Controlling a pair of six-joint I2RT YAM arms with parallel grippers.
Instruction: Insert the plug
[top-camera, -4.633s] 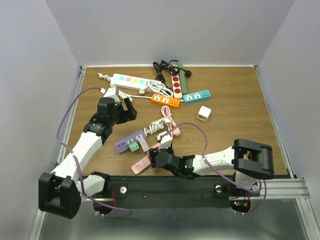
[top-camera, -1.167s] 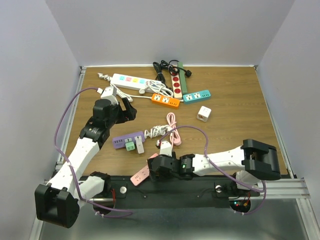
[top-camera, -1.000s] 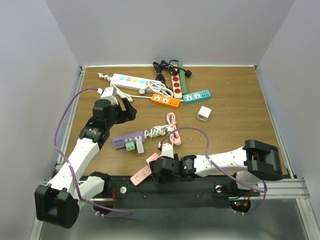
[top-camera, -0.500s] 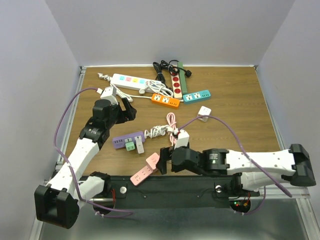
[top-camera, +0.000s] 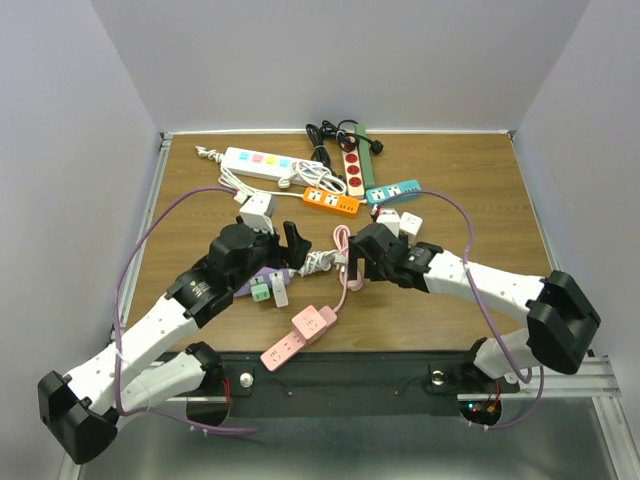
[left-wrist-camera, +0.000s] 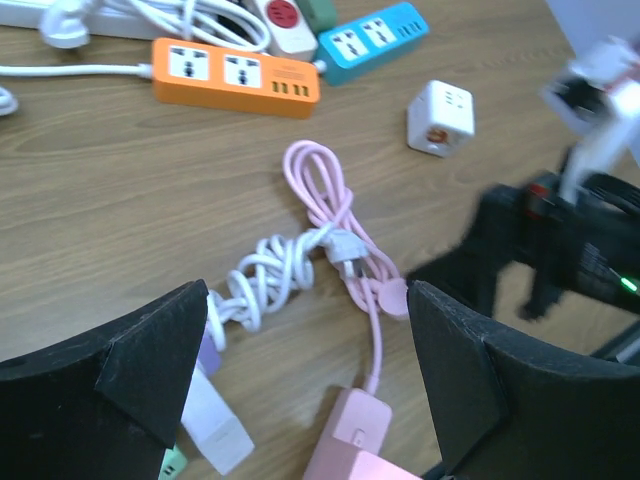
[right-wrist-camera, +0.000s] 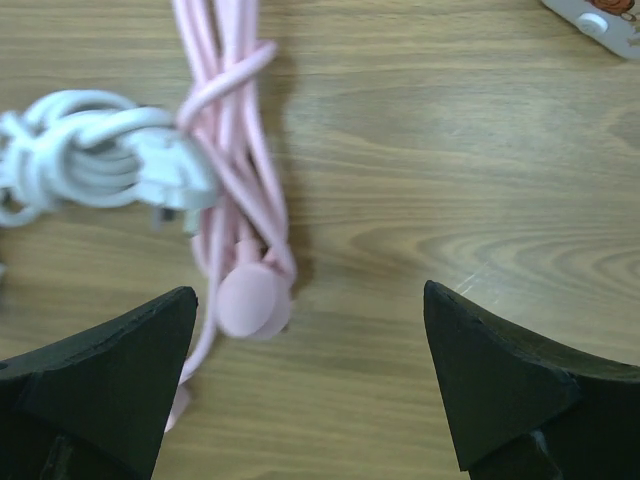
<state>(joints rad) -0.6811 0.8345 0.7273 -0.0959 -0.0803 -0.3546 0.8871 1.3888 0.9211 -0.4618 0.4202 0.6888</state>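
At 11 o'clock on the brown, wood-grained counter (top-camera: 190, 215), a long white plastic power strip (top-camera: 258, 162) with pastel buttons is laid flat. Nearer the centre, the left end effector (left-wrist-camera: 307, 300) is seen released: its matte black, wedge-shaped fingers (left-wrist-camera: 130, 350) are spread wide and nothing is gripped between them. Beneath that arm a purple power strip (top-camera: 268, 277) is partly hidden, with a white block adapter (left-wrist-camera: 215, 428) and a mint-green one (top-camera: 261, 291) set against its near side. Just beside it, a glossy white cord (left-wrist-camera: 268, 272) is bundled into a knotted twist. A flat, round-cornered pink power strip (top-camera: 300, 335) is placed at 6 o'clock, near the counter's front edge. A boxy orange strip (left-wrist-camera: 235, 75) lies toward 12 o'clock.

Touching the white bundle's right-hand end, a smooth pink cord (left-wrist-camera: 318, 185) is coiled in long narrow loops. The pink plug (right-wrist-camera: 253, 300), a rounded, disc-backed piece, is found lying on the counter at the 6 o'clock end of that coil, unplugged, its lead running on to the pink strip. The right end effector (right-wrist-camera: 309, 297) is also released, its jaws standing wide over the plug, which is apart from both.

At 12 o'clock a green-edged strip (top-camera: 352, 168) with round red sockets is seen, then a teal strip (top-camera: 393, 190), and a white cube adapter (left-wrist-camera: 440, 117) at 1 o'clock.
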